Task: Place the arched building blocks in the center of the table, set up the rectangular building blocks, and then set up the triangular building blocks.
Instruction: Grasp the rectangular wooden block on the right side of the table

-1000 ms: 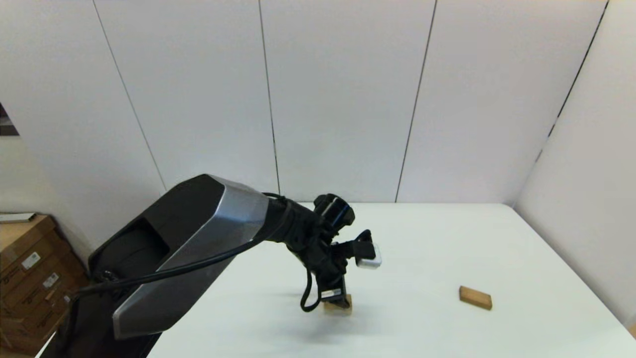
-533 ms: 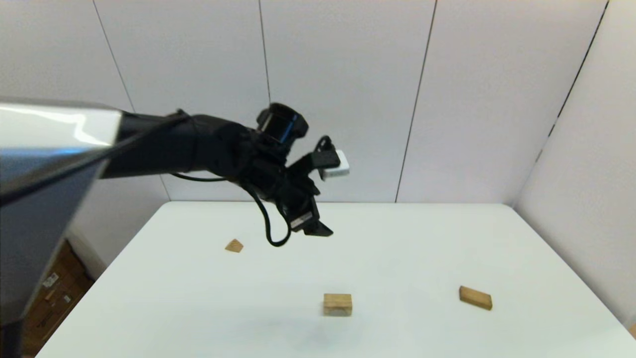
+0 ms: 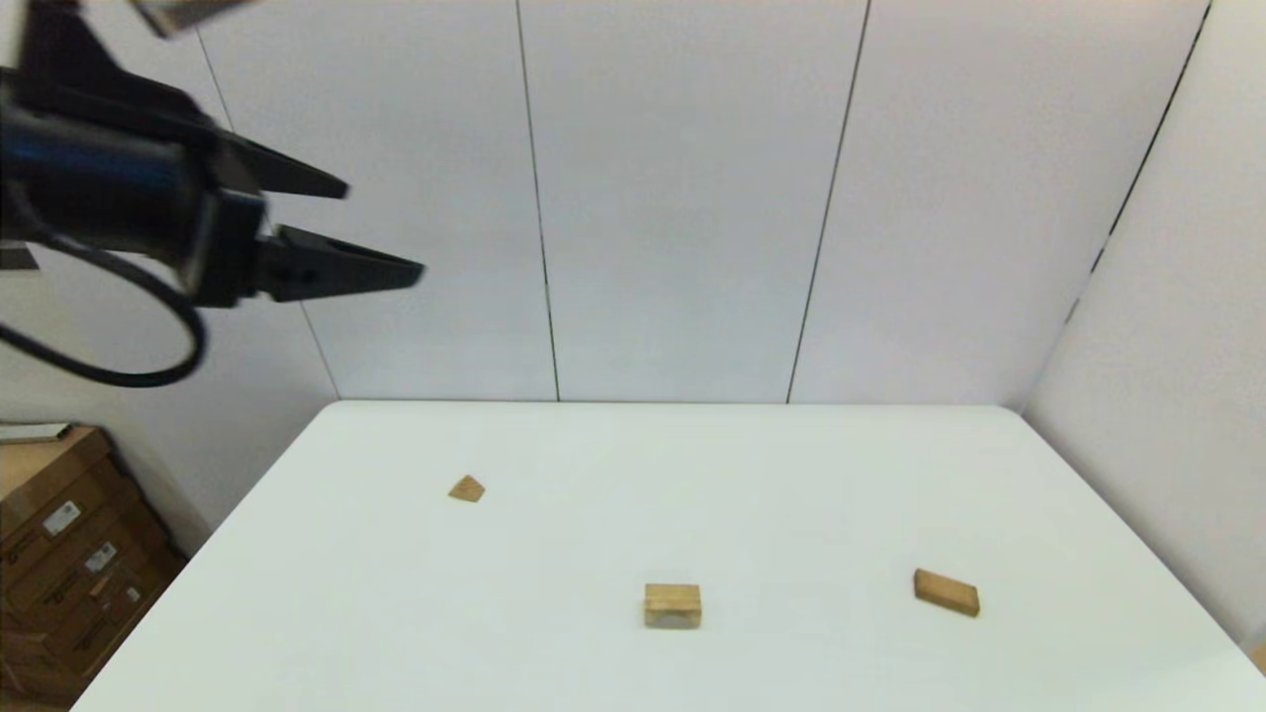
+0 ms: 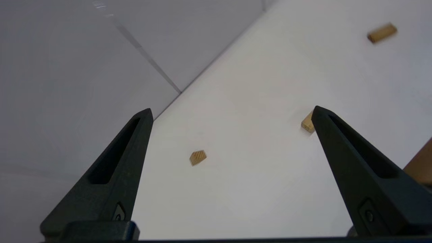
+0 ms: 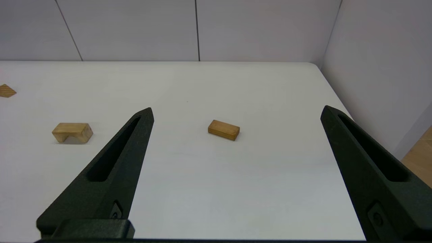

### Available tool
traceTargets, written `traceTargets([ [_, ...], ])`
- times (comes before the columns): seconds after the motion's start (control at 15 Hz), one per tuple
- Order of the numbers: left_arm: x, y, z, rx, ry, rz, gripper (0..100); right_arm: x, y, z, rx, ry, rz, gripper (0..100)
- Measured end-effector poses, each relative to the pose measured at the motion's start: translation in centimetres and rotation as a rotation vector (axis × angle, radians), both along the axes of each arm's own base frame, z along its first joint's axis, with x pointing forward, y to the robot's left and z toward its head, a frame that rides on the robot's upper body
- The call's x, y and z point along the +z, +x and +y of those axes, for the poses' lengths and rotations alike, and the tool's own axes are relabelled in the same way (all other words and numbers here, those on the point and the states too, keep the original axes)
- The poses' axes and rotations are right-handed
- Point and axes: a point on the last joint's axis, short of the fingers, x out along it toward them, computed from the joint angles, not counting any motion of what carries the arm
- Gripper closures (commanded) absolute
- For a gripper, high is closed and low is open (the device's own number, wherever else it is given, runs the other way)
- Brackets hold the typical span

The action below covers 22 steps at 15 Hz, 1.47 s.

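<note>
High above the counter's (image 3: pixel 841 475) left side, the left claw (image 3: pixel 376 229) hangs spread and empty. Below it lies the triangular block (image 3: pixel 466 489); the arched block (image 3: pixel 673 604) stands on its legs near the counter's middle, and the rectangular block (image 3: pixel 947 591) lies flat well to its right. Nearer, the right claw (image 5: pixel 236 113) is spread too, holding nothing.

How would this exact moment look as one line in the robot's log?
arch block: standing mid-table | flat block: lying, right | wedge: left | left tool: open, raised | right tool: open, raised
</note>
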Motion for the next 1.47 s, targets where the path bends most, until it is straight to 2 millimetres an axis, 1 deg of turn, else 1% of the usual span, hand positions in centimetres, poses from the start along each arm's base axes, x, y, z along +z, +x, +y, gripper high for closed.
traceTargets([
  [0.13, 1.1, -5.3, 3.1, 0.119, -0.068, -0.057, 0, 0.0, 0.0, 0.0, 0.000, 0.000, 0.000, 0],
  [0.27, 1.0, -10.2, 5.0, 0.215, -0.101, -0.124, 0, 0.0, 0.0, 0.0, 0.000, 0.000, 0.000, 0],
  [0.33, 0.5, -12.8, 5.6, 0.257, -0.110, -0.158, 0, 0.0, 0.0, 0.0, 0.000, 0.000, 0.000, 0],
  [0.4, -0.3, -14.9, 6.0, 0.289, -0.114, -0.187, 0, 0.0, 0.0, 0.0, -0.001, 0.000, 0.000, 0],
  [0.53, -2.4, -18.7, 6.5, 0.336, -0.118, -0.230, 0, 0.0, 0.0, 0.0, -0.001, 0.000, 0.000, 0],
  [0.6, -3.6, -20.3, 6.7, 0.364, -0.119, -0.248, 0, 0.0, 0.0, 0.0, 0.000, 0.000, 0.000, 0],
  [0.73, -6.5, -22.7, 6.9, 0.456, -0.106, -0.273, 0, 0.0, 0.0, 0.0, -0.001, 0.000, 0.000, 0],
  [0.93, -10.7, -25.4, 6.8, 0.530, -0.098, -0.303, 0, 0.0, 0.0, 0.0, 0.000, 0.000, 0.000, 0],
  [1.13, -15.0, -26.8, 6.7, 0.547, -0.103, -0.317, 0, 0.0, 0.0, 0.0, 0.000, 0.000, 0.000, 0],
  [1.27, -18.1, -27.0, 6.7, 0.554, -0.121, -0.294, 0, 0.0, 0.0, 0.0, 0.000, 0.000, 0.000, 0],
  [1.33, -19.8, -26.6, 6.7, 0.561, -0.135, -0.264, 0, 0.0, 0.0, 0.0, 0.000, 0.000, 0.000, 0],
  [1.47, -22.0, -25.7, 6.7, 0.580, -0.199, -0.232, 0, 0.0, 0.0, 0.0, 0.000, 0.000, 0.000, 0],
])
